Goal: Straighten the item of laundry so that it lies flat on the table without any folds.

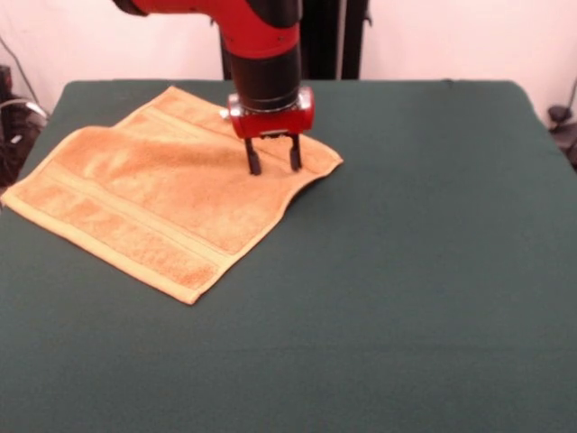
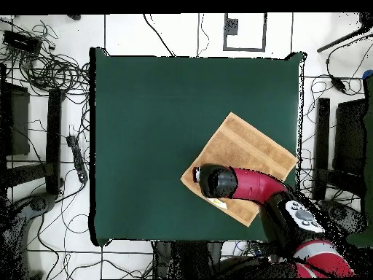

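The towel (image 1: 153,194) lies spread over the table's (image 1: 406,271) ten o'clock area, one corner reaching the edge at nine o'clock. At its two o'clock corner the gripper (image 1: 274,164) stands, fingers parted, tips at the cloth.

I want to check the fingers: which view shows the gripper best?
The front view: the gripper shows two open fingers over the towel. In the overhead view the arm hides it.
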Robot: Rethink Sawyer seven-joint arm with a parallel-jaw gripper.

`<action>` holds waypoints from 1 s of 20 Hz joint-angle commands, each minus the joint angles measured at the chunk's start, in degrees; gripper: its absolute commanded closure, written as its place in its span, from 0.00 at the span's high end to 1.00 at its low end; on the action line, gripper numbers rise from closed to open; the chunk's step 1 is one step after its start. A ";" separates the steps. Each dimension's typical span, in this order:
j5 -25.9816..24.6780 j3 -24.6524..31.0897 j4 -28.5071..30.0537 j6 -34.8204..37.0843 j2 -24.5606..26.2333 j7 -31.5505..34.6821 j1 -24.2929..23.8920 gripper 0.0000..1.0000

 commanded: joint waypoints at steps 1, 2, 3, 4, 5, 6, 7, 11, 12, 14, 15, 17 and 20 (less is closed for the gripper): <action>1.78 0.05 -2.84 -3.95 6.79 10.84 4.58 1.00; 1.85 0.02 -2.95 -3.90 6.98 10.62 4.50 1.00; 1.95 -0.22 -3.45 -3.96 7.69 10.69 4.91 1.00; 1.81 -0.82 -4.12 -3.70 8.22 10.56 5.38 1.00; 1.66 -1.21 -4.83 -4.31 9.25 10.66 5.77 1.00; 1.56 -1.21 -5.10 -5.00 9.89 10.57 5.67 1.00; 1.48 -1.05 -5.08 -5.89 10.39 10.53 5.52 1.00; 1.64 -0.17 -5.65 -7.38 11.99 9.92 4.73 1.00; 1.69 0.26 -5.57 -7.58 12.10 9.68 4.48 1.00; 2.21 1.48 -4.87 -7.95 11.70 9.51 3.89 1.00; 2.55 1.77 -4.07 -7.85 11.01 9.79 3.99 1.00; 3.69 1.85 -3.50 -6.95 10.06 10.66 4.81 1.00; 5.13 1.36 -2.44 -6.77 8.65 12.50 6.40 1.00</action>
